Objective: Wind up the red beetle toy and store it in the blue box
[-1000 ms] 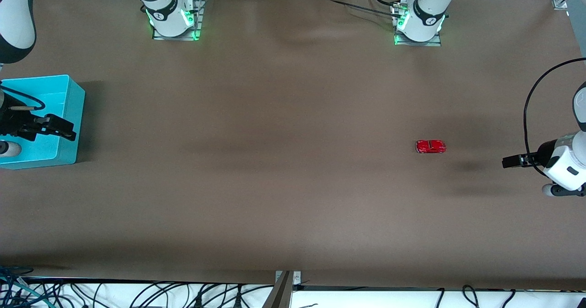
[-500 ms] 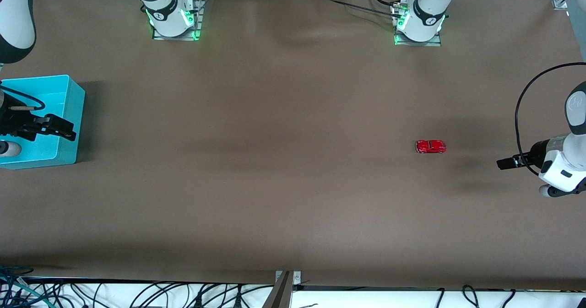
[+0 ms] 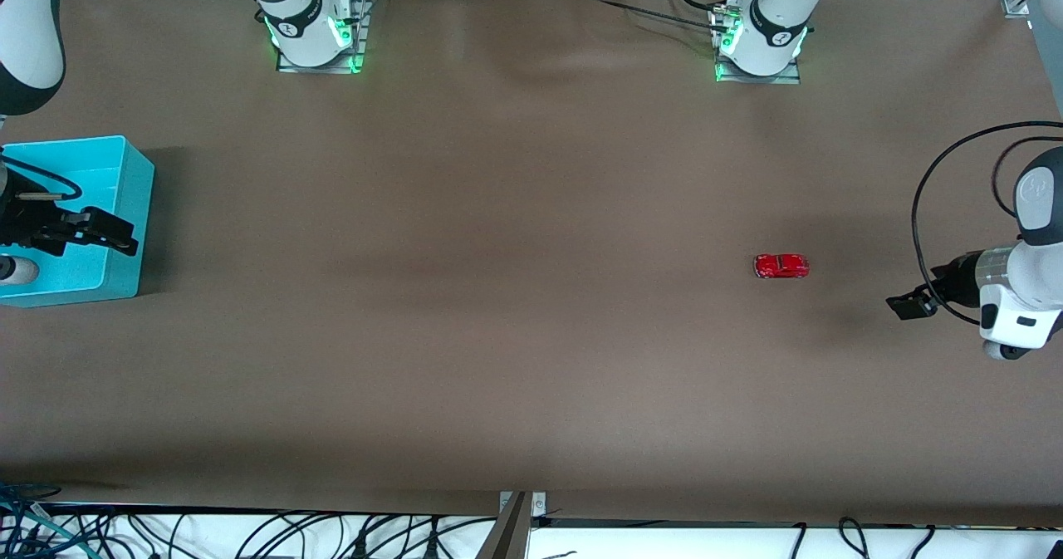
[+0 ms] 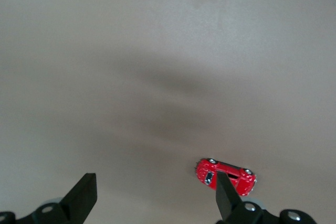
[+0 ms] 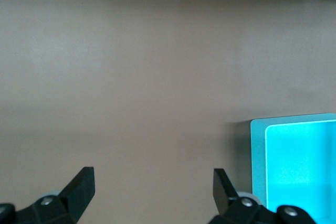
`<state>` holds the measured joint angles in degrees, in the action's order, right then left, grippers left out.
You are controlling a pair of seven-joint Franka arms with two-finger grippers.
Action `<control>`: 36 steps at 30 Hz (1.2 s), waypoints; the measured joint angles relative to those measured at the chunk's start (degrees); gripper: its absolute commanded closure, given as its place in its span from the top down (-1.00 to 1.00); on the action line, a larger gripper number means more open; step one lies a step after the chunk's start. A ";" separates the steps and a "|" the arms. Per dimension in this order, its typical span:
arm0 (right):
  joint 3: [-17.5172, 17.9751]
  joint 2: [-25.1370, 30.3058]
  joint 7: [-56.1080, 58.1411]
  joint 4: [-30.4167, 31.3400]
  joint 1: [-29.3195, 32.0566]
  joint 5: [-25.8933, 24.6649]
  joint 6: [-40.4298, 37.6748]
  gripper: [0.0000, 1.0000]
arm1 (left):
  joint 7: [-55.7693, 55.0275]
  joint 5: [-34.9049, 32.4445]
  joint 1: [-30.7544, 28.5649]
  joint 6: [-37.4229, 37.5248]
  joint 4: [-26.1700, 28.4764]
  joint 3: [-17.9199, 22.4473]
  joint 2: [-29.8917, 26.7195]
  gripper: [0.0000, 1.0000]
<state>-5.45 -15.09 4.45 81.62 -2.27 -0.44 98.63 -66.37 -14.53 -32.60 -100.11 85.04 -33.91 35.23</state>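
In the front view the red beetle toy sits on the brown counter toward the left arm's end, while the blue box stands at the right arm's end. The left gripper hangs over the counter near the toy; the right gripper waits over the box.

In the left wrist view the left gripper has its jaws spread wide and empty, the toy untouched.

In the right wrist view the right gripper has its jaws spread and empty, beside the box.

Since a second ago the left gripper has swung closer to the toy.
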 measured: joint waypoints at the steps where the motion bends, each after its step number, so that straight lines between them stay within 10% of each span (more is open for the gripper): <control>1: 0.00 0.00 0.00 0.00 0.00 0.00 0.00 1.00 | -2.06 0.18 0.09 -0.03 0.24 0.00 0.48 1.00; 33: 0.00 0.00 0.00 -0.02 -0.05 0.00 0.04 1.00 | -32.40 2.48 -0.67 -23.34 24.76 0.04 2.43 0.99; 36: 0.01 0.00 0.00 -0.02 -0.05 0.00 0.04 1.00 | -32.80 2.48 -0.86 -23.98 25.82 0.04 1.95 0.51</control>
<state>-5.45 -15.09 4.45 81.60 -2.31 -0.44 98.68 -99.18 -12.05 -33.46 -124.09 110.86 -33.87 37.18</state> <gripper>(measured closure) 0.000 0.000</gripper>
